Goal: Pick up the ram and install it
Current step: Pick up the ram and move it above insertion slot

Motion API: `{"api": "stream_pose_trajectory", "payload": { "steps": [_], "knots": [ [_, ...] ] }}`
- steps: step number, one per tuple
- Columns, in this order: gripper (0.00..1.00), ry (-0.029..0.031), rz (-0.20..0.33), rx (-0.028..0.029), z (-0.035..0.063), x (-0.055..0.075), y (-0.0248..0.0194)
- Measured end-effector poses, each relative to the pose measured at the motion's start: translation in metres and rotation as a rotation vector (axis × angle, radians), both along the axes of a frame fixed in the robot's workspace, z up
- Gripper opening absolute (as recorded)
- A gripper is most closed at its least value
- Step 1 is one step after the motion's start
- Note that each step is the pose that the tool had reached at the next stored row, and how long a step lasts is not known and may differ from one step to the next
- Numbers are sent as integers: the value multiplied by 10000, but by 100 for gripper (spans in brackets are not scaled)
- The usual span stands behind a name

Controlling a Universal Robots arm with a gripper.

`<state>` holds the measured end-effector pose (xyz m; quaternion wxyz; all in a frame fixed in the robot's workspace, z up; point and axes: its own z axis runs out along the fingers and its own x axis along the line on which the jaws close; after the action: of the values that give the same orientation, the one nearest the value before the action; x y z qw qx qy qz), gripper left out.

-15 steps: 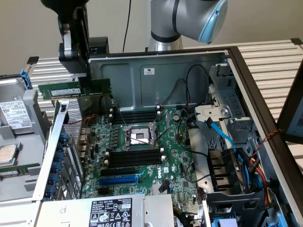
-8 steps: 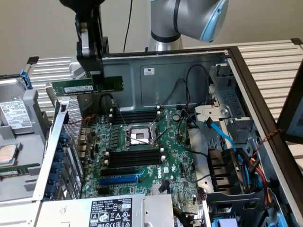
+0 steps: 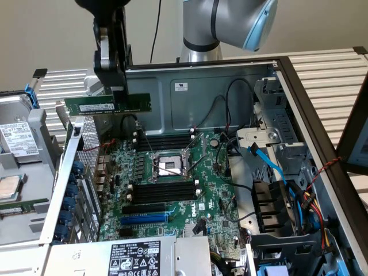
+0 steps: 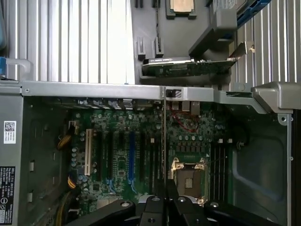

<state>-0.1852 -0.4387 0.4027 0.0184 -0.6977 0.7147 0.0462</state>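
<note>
We see the pincer (image 3: 119, 93) clamped on the ram (image 3: 86, 106), upper left of the exterior view; it is held level, apart from the motherboard (image 3: 215, 185).

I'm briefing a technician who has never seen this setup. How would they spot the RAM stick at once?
Start at the open computer case. Above its rear corner on the exterior view's left, the gripper holds the ram level in the air. It is a green stick with a white sticker, unlike the black memory slots and blue slot below.
</note>
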Motion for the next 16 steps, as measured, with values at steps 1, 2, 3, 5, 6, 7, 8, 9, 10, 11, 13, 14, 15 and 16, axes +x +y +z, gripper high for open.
{"api": "stream_pose_trajectory", "payload": {
  "steps": [1,2,3,5,6,7,8,9,10,11,13,14,15,16],
  "knots": [
    [13,50,0,1,-2,32,0],
    [13,106,0,1,-4,69,0],
    [13,155,0,1,-6,107,0],
    [13,246,0,1,-7,188,0],
    [13,282,0,2,-8,229,0],
    [13,325,0,1,-9,269,0],
    [13,372,0,2,-10,310,0],
    [13,426,0,1,-11,348,0],
    [13,488,0,2,-14,386,0],
    [13,601,0,2,-19,453,0],
    [13,679,0,-20,-27,530,-1],
    [13,691,-2,-48,-31,575,-1],
    [13,691,-3,-84,-37,620,-1],
    [13,691,-4,-120,-44,665,-1]
  ]
}}
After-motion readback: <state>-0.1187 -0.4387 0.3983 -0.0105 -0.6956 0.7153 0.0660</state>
